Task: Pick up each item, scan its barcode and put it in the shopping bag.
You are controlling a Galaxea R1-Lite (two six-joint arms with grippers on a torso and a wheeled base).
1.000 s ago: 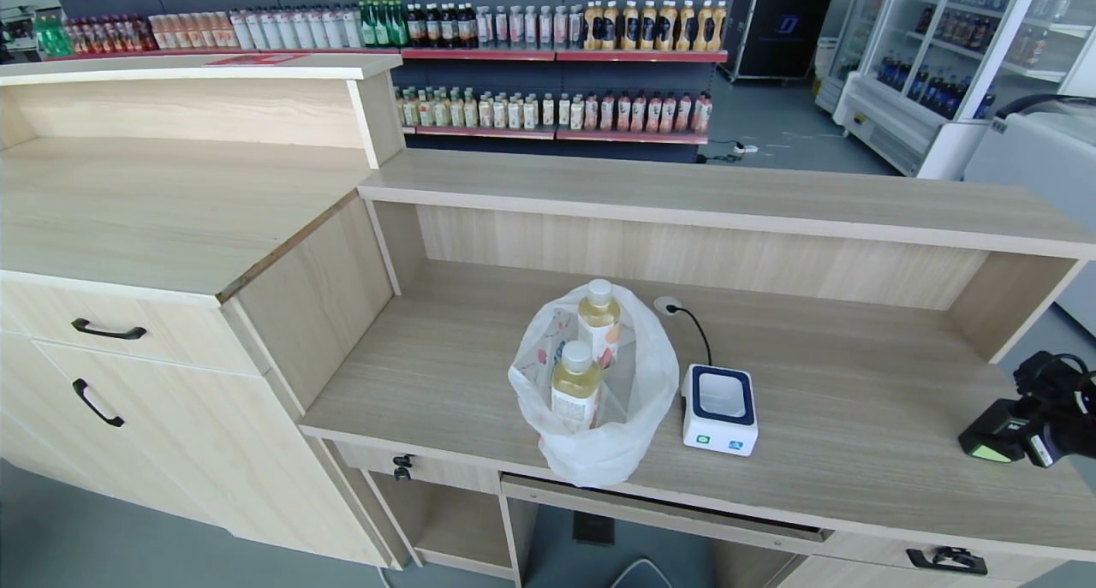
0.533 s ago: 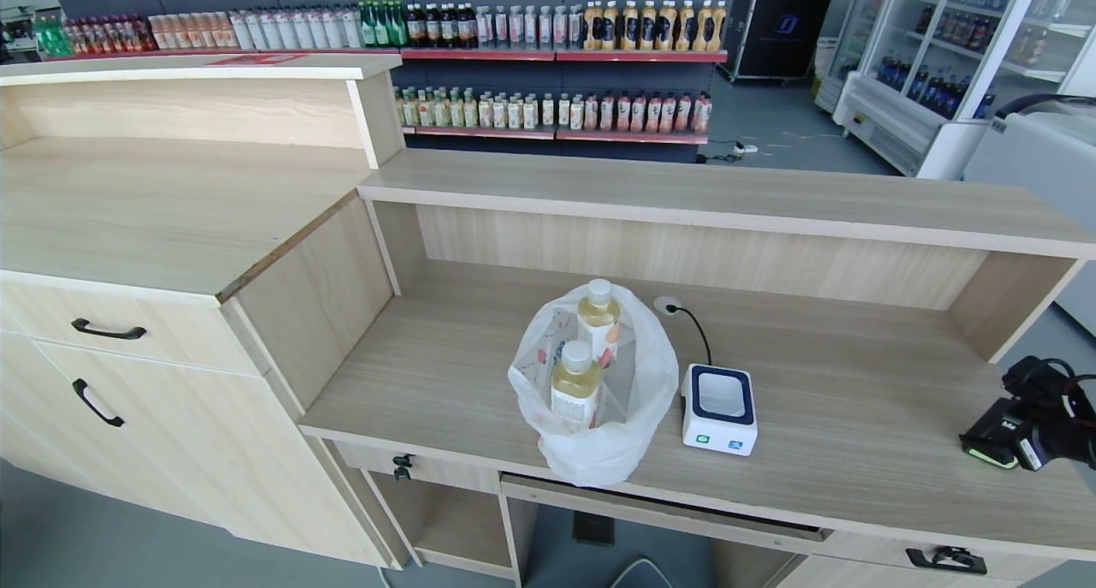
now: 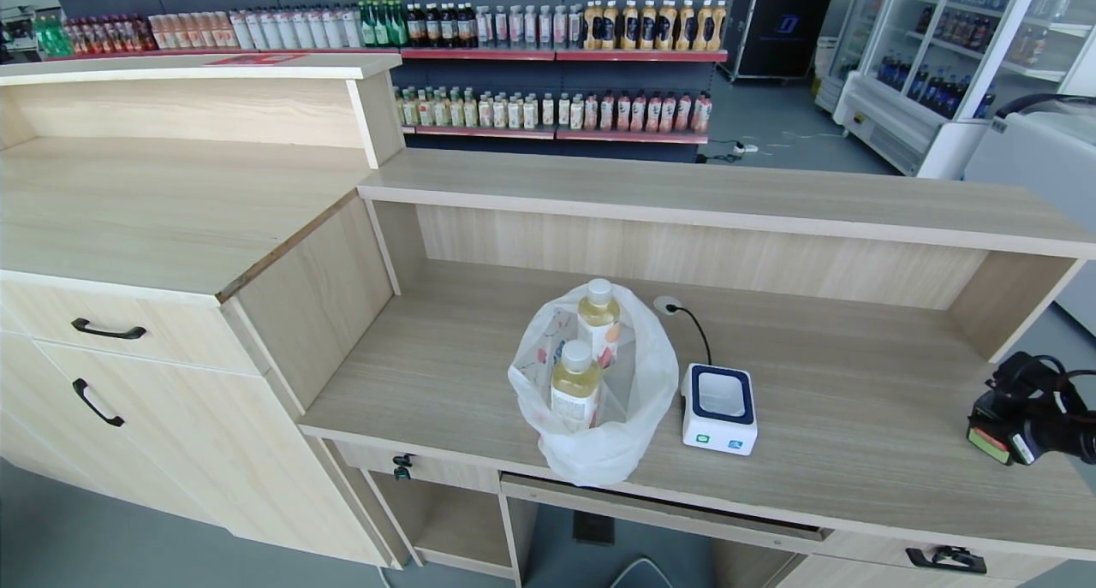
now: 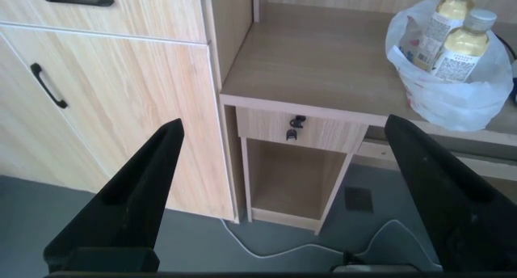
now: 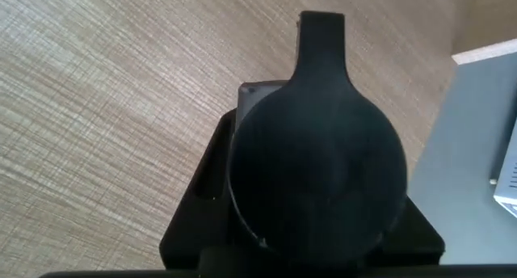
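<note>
Both yellow-drink plastic bottles with white caps, near (image 3: pixel 575 387) and far (image 3: pixel 598 318), stand upright inside the white translucent plastic shopping bag (image 3: pixel 616 451). The bag is well to the left of the right pincer (image 3: pixel 997 438). Between the two sits the white and navy square barcode scanner (image 3: pixel 719 410), just beside the bag.

The right pincer hangs over the right end of the pale wood-grain worktop (image 3: pixel 856 400); it is clenched on something. The left pincer (image 4: pixel 284 128) is released, its jaws spread wide, high before the worktop's front with the bag below and beyond it.

The bagging looks unfinished, so what remains is probably scanning and bagging what the right pincer holds. That calls for keeping both arms from knocking the soft bag and the scanner's black cable (image 3: pixel 698 331), since a brush could topple the bottles.
</note>
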